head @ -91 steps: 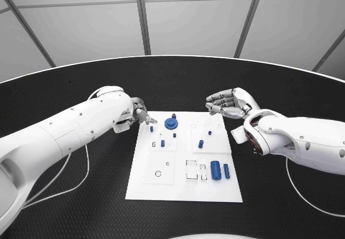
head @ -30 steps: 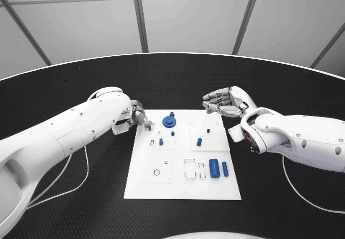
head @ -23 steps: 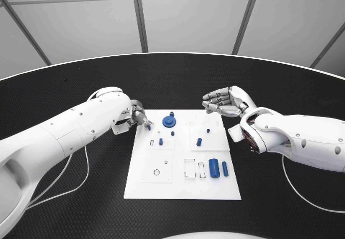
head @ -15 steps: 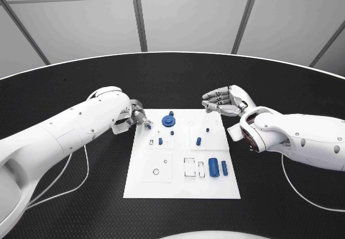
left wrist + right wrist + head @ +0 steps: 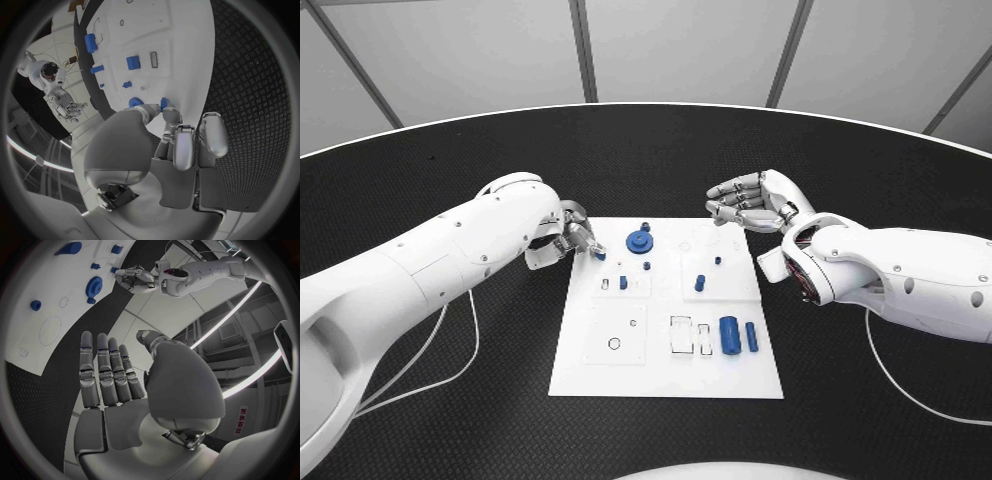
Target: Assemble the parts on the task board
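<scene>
The white task board (image 5: 661, 375) lies in the middle of the black table. My left hand (image 5: 571, 240) is at its far left corner, where thumb and finger pinch a small blue peg (image 5: 599, 254) (image 5: 164, 103) standing at the board's edge. Beside it sits a blue gear (image 5: 639, 241) (image 5: 95, 285). Small blue pegs (image 5: 700, 283) stand further along the board, and two blue cylinders (image 5: 728, 333) lie near its right edge. My right hand (image 5: 750, 205) (image 5: 106, 372) hovers past the board's far right corner, fingers stretched out, holding nothing.
Empty white slots (image 5: 682, 336) and a ring-shaped recess (image 5: 615, 344) mark the board's near half. Black table (image 5: 459, 400) surrounds the board on all sides. A white cable (image 5: 444, 350) trails under my left arm.
My left hand has come down from beside the board's corner and its fingers have closed on the small blue peg. My right hand has hardly moved.
</scene>
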Robot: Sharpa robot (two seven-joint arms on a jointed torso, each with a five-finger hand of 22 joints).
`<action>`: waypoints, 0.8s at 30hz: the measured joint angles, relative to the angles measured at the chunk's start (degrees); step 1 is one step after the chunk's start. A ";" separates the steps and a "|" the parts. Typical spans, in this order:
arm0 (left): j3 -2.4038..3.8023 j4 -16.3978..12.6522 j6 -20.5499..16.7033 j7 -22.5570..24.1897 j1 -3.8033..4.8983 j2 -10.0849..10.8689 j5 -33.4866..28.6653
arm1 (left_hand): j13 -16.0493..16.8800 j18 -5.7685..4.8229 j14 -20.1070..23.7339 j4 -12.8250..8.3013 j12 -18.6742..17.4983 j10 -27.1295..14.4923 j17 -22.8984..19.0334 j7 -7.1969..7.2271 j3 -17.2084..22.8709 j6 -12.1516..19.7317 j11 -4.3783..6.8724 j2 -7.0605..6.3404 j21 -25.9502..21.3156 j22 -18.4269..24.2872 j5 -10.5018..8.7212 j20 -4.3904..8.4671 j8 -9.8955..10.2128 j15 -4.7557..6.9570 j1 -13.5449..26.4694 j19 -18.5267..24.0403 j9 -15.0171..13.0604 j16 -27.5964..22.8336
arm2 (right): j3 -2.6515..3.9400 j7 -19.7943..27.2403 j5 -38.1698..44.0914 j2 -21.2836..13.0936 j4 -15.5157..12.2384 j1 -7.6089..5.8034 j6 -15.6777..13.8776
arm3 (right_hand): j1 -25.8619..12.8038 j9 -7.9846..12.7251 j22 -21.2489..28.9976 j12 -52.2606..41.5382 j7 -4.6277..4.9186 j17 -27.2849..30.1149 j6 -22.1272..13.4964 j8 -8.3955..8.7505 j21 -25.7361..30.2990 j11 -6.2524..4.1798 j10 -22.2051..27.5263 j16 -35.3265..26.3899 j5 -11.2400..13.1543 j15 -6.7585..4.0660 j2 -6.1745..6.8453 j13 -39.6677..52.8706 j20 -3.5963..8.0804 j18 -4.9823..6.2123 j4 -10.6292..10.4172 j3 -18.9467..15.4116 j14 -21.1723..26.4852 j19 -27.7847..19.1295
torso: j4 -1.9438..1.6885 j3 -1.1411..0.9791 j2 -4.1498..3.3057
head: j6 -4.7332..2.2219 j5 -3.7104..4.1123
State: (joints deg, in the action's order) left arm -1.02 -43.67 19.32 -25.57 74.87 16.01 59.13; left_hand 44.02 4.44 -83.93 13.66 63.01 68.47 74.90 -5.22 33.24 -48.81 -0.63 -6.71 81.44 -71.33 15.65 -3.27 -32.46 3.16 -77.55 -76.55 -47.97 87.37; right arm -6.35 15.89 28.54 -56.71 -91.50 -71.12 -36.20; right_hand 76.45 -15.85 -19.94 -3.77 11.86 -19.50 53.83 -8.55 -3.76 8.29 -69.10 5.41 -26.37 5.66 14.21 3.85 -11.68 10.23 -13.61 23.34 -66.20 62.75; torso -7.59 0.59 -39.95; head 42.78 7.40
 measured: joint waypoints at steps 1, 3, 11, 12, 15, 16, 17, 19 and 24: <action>0.00 -0.05 -0.05 0.07 0.00 0.06 -0.56 | 0.00 0.00 0.00 0.00 0.00 0.00 0.00 0.00 0.00 0.00 0.00 -0.15 0.00 0.00 0.11 0.00 -0.19 0.00 0.14 0.00 -0.06 0.00 | 0.00 0.00 0.00 0.01 0.02 0.00 0.00 | 0.00 0.00 0.00 0.00 0.00 0.00 0.00 0.00 0.00 0.00 0.00 0.00 0.00 0.00 0.00 0.00 0.00 0.00 0.00 0.00 0.00 0.00 | 0.00 0.00 0.01 | 0.00 -0.02; 0.00 -0.23 -0.21 0.23 0.00 0.29 -2.18 | 0.06 0.00 0.00 0.24 0.00 0.00 0.00 0.00 0.40 0.00 0.00 -0.59 0.00 -0.10 0.36 0.00 -0.28 0.00 0.59 0.00 -0.42 0.00 | 0.00 0.01 0.00 0.03 0.06 0.00 0.00 | 0.00 0.00 0.00 0.00 0.00 0.00 0.00 0.00 0.00 0.00 0.00 0.00 0.00 0.00 0.00 0.00 0.00 0.00 0.00 0.00 0.00 0.00 | -0.01 0.00 0.03 | 0.01 -0.04; -0.01 -2.94 -2.05 0.21 0.03 2.28 -11.43 | 2.11 0.00 0.00 -1.50 1.18 1.47 0.05 0.23 2.91 -0.24 0.03 -1.80 0.60 -1.18 2.07 0.15 -1.32 0.00 3.04 -0.27 -0.89 0.23 | 0.00 0.06 0.00 0.10 0.37 0.01 0.02 | 0.00 0.00 0.07 0.00 0.00 0.00 0.00 0.00 0.00 0.00 0.00 0.00 0.00 0.00 0.00 0.00 0.00 0.00 0.00 0.00 0.00 0.00 | -0.08 0.01 0.19 | 0.06 -0.20; -0.01 -3.54 -2.43 0.15 0.04 2.66 -12.37 | 2.29 0.00 0.00 -1.50 1.27 1.49 0.05 0.26 2.92 -0.27 0.01 -1.85 0.67 -1.27 2.25 0.05 -1.46 0.00 3.10 -0.44 -0.91 0.23 | 0.00 0.07 0.00 0.10 0.41 0.01 0.03 | 0.00 0.00 0.07 0.00 0.00 0.00 0.00 0.00 0.00 0.00 0.00 0.00 0.00 0.00 0.00 0.00 0.00 0.00 0.00 0.00 0.00 0.00 | -0.10 0.01 0.21 | 0.06 -0.21; -0.01 -5.66 -3.64 -0.20 0.06 4.01 -14.76 | 3.27 0.00 0.00 -2.29 1.94 2.12 0.04 0.46 3.71 -0.63 -0.13 -2.39 0.90 -1.75 3.47 0.32 -1.53 0.00 4.14 -0.75 -1.19 0.23 | 0.00 0.07 0.00 0.11 0.54 0.01 0.06 | 0.00 0.00 0.07 0.00 0.00 0.00 0.00 0.00 0.00 0.00 0.00 0.00 0.00 0.00 0.00 0.00 0.00 0.00 0.00 0.00 0.00 0.00 | -0.14 -0.01 0.36 | 0.13 -0.22; -0.01 -6.32 -3.98 -0.28 0.06 4.44 -15.26 | 3.43 -0.01 0.00 -2.29 1.94 2.30 0.04 0.33 3.71 -0.76 0.02 -2.44 0.90 -1.86 3.77 0.32 -1.56 0.00 4.20 -0.75 -1.20 0.23 | 0.00 0.07 0.00 0.11 0.58 0.01 0.07 | 0.00 0.00 0.07 0.00 0.00 0.00 0.00 0.00 0.00 0.00 0.00 0.00 0.00 0.00 0.00 0.00 0.00 0.00 0.00 0.00 0.00 0.00 | -0.15 -0.03 0.45 | 0.20 -0.23; -0.01 -7.21 -4.45 -0.38 0.07 5.00 -15.75 | 3.52 -0.01 0.00 -2.29 1.94 2.30 0.04 0.44 3.71 -0.87 0.02 -2.69 0.90 -1.94 4.13 0.43 -1.82 0.00 4.44 -0.85 -1.20 0.23 | 0.00 0.07 0.00 0.11 0.62 0.01 0.08 | 0.00 0.00 0.07 0.00 0.00 0.00 0.00 0.00 0.00 0.00 0.00 0.00 0.00 0.00 0.00 0.00 0.00 0.00 0.00 0.00 0.00 0.00 | -0.19 -0.04 0.52 | 0.27 -0.22; -0.02 -8.70 -5.28 -0.49 0.08 5.91 -16.25 | 3.74 0.00 0.00 -2.31 2.24 2.59 0.04 0.63 3.73 -1.08 -0.07 -2.73 1.12 -2.11 4.92 0.51 -1.87 0.00 5.04 -0.94 -1.21 0.23 | -0.01 0.06 0.00 0.08 0.67 0.01 0.08 | 0.00 0.00 0.07 0.00 0.00 0.00 0.00 0.00 0.00 0.00 0.00 0.00 0.00 0.00 0.00 0.00 0.00 0.00 0.00 0.00 0.00 0.00 | -0.23 -0.09 0.66 | 0.41 -0.22; -0.08 -13.31 -7.77 -0.26 0.08 8.61 -16.02 | 4.33 0.00 0.00 -2.86 2.62 3.41 0.04 0.71 4.27 -1.20 0.34 -3.31 1.12 -2.50 6.57 0.60 -2.14 0.00 5.64 -1.44 -1.29 0.23 | -0.01 0.04 0.00 -0.04 0.70 0.01 0.07 | 0.00 0.00 0.16 0.00 0.00 0.00 0.00 0.00 0.00 0.00 0.00 0.00 -0.36 0.00 0.00 0.00 0.00 0.00 0.00 0.00 0.00 0.00 | -0.34 -0.14 0.87 | 0.69 -0.21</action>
State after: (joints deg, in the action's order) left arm -1.10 -56.97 11.55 -25.84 74.95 24.62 43.11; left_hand 48.35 4.44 -83.93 10.80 65.63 71.88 74.94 -4.51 37.51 -50.01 -0.29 -10.02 82.56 -73.83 22.22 -2.68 -34.60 3.15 -71.91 -77.99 -49.25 87.60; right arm -6.36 15.93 28.54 -56.75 -90.80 -71.11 -36.13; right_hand 76.45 -15.85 -19.78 -3.77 11.86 -19.51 53.83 -8.55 -3.76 8.29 -69.10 5.41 -26.73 5.66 14.21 3.85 -11.68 10.23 -13.61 23.34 -66.19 62.75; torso -7.92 0.45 -39.08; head 43.46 7.19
